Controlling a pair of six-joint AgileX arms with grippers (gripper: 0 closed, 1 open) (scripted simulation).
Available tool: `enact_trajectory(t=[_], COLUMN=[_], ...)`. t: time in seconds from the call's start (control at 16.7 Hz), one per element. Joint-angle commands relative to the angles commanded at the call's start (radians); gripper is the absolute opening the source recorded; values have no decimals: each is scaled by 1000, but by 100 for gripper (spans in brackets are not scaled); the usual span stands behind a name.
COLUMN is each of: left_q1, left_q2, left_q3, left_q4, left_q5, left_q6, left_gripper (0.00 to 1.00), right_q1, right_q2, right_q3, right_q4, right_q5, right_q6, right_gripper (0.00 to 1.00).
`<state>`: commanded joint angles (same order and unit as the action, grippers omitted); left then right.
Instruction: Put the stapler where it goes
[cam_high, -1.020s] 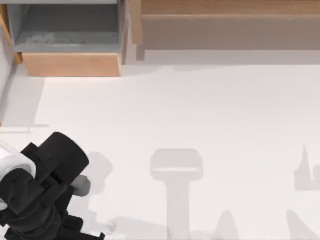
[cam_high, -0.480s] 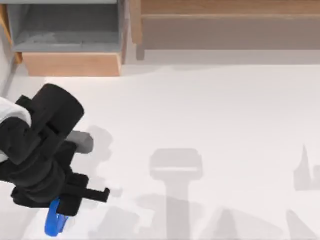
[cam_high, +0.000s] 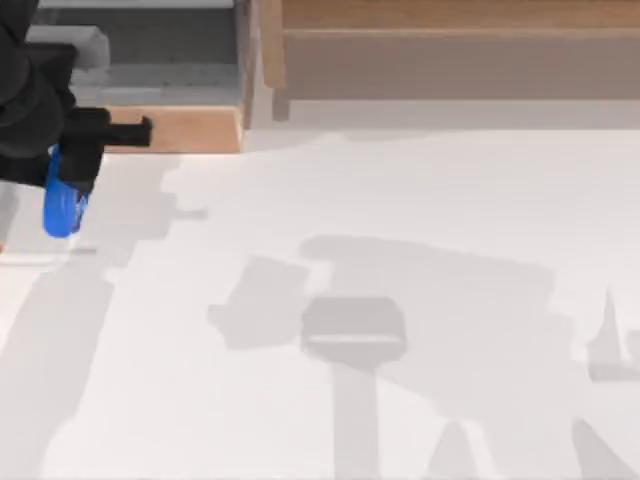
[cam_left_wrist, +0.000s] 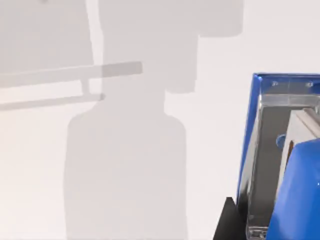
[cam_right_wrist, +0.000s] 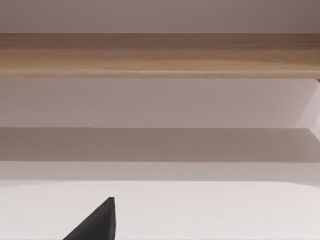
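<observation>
Top view: my left gripper (cam_high: 68, 160) sits at about ten o'clock on the table (cam_high: 400, 200), at the left edge, just in front of the open drawer (cam_high: 140, 60).
Stapler: the stapler (cam_high: 62, 205) hangs from that gripper, its rounded blue end pointing toward six o'clock, above the white surface and short of the drawer's wooden front (cam_high: 185, 130).
Jaws: clenched on the stapler's upper part; in the left wrist view the blue body and grey metal channel (cam_left_wrist: 280, 155) sit close against a black fingertip (cam_left_wrist: 227, 225).
Right arm: parked; its wrist view shows one dark fingertip (cam_right_wrist: 97, 222) over the table facing the long wooden shelf (cam_right_wrist: 160, 55), and I cannot tell how its jaws stand.
Risk, clearance: the stapler dangles below the fingers, so a low carry toward twelve o'clock could knock its free end on the drawer front and twist it in the grasp.
Risk, grip: the hold looks to be near one end, so the long free part could swing or slip.
Risk, release: letting go before the stapler is past the front would drop it on the table, not in the grey drawer floor.
</observation>
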<state>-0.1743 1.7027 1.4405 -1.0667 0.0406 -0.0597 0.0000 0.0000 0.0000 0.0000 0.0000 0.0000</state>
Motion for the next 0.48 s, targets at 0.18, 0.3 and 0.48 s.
enact_trajectory(t=[0.18,0.3,0.48], left_q1=[151,245,366], left_q2=[191,322,521], left_q3=[295,494,772], left_q4=[-77,-130,-210], left_q5=[-25,-47,-73], left_q6=[86,141,215], left_gripper=[0,0,0], right_q1=[0,0,0], right_q2=[0,0,0], right_q3=[0,0,0], right_q4=[0,0,0], right_q5=[0,0,0], right_q6=[0,0,0], right_gripper=[100,100,100])
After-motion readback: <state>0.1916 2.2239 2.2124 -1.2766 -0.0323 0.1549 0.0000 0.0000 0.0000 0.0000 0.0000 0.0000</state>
